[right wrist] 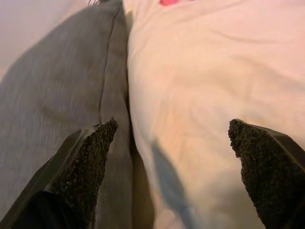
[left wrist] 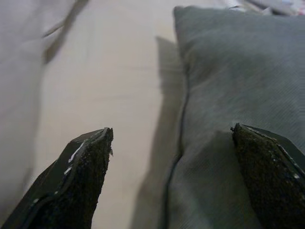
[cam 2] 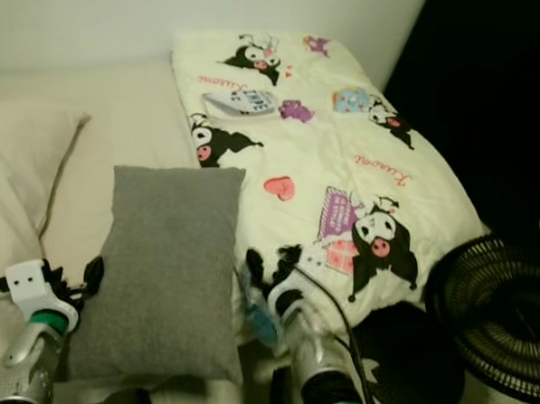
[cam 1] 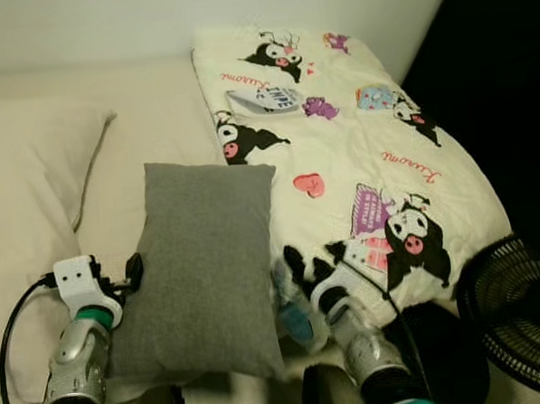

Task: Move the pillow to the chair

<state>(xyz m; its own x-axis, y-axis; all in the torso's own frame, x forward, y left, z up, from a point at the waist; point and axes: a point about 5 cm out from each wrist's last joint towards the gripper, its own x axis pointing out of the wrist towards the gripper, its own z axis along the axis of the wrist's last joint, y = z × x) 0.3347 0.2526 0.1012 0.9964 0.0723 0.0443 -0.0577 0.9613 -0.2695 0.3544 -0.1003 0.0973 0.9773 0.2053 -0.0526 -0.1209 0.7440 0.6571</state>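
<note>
Right, the bed (cam 1: 157, 117) takes up most of what's ahead, a cartoon-print quilt (cam 1: 357, 134) spread over its right half and a cream pillow (cam 1: 26, 206) on the left. Between them lies the grey pillow (cam 1: 206, 269) — flat, near the front edge, easy to reach from both sides. The left gripper (cam 1: 129, 274) sits at its left edge, fingers spread wide across the seam; the right gripper (cam 1: 296, 273) straddles the right edge where pillow meets quilt, equally open — looks like a two-sided squeeze is coming. A black fan (cam 1: 520, 311) stands on the right.
</note>
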